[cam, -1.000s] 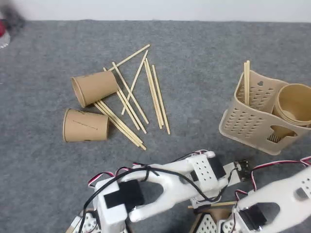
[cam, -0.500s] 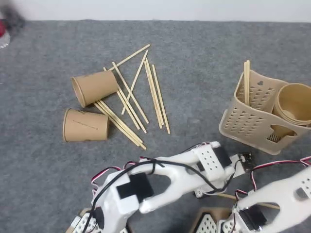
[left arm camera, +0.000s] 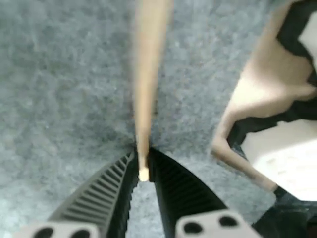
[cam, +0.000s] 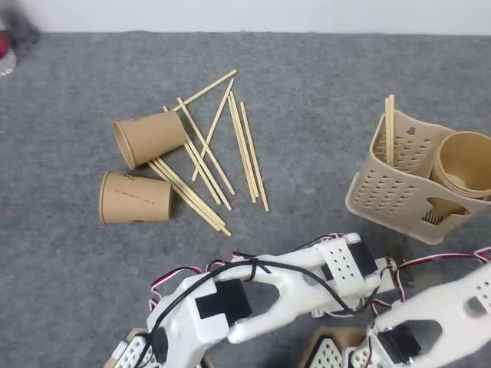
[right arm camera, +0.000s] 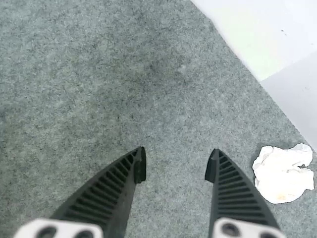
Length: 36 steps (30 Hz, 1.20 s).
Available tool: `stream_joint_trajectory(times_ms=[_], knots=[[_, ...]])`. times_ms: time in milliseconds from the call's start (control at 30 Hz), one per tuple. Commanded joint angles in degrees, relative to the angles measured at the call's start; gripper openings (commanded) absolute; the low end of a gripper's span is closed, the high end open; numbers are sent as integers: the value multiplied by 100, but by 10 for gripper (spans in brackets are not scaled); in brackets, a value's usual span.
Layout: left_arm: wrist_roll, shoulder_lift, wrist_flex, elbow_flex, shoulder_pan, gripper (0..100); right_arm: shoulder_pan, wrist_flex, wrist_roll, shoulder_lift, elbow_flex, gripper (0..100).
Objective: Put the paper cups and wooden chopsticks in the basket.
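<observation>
The left arm [cam: 291,280] lies low and stretched across the near part of the table [cam: 322,69], its wrist end turned toward the basket [cam: 399,188]. The left fingers [left arm camera: 111,191] are clamped on the end of one wooden chopstick [left arm camera: 148,74], which runs straight out ahead of them over the grey table. The right arm [cam: 453,303] sits folded beside it. The right fingers [right arm camera: 116,191] stand apart with nothing between them, pointing down at the table, and a crumpled white tissue [right arm camera: 283,172] lies off the outer side of one finger. Well away from both sets of fingers, two paper cups [cam: 149,138] lie on their sides against a loose heap of chopsticks [cam: 245,149], about ten, though they overlap too much for a sure count. In the basket, nearer the left fingers, two upright chopsticks [cam: 390,130] stand beside nested cups [cam: 464,165], seemingly two.
</observation>
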State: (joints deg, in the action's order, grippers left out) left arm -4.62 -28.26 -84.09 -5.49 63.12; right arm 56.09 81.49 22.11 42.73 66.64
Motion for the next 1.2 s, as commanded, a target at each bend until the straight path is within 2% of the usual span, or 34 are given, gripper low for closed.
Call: stream_joint_trajectory(times_ms=[0,300,467,800,900,1167], knots=[[-290,62,-220,198,-35,14,22,-66,0,-136,422,204],[-501,62,-791,752,-413,13,40,365,-325,-136,1424,204],[-519,62,-1160,998,-642,12,57,382,-554,-136,1512,204],[-554,299,-1662,2158,-1987,11,-48,901,-677,-136,1538,204],[-782,941,-1662,2176,-1916,11,-92,1112,-677,-136,1538,204],[-800,3086,-1670,1481,-1196,11,-154,1165,-695,-136,1538,204]])
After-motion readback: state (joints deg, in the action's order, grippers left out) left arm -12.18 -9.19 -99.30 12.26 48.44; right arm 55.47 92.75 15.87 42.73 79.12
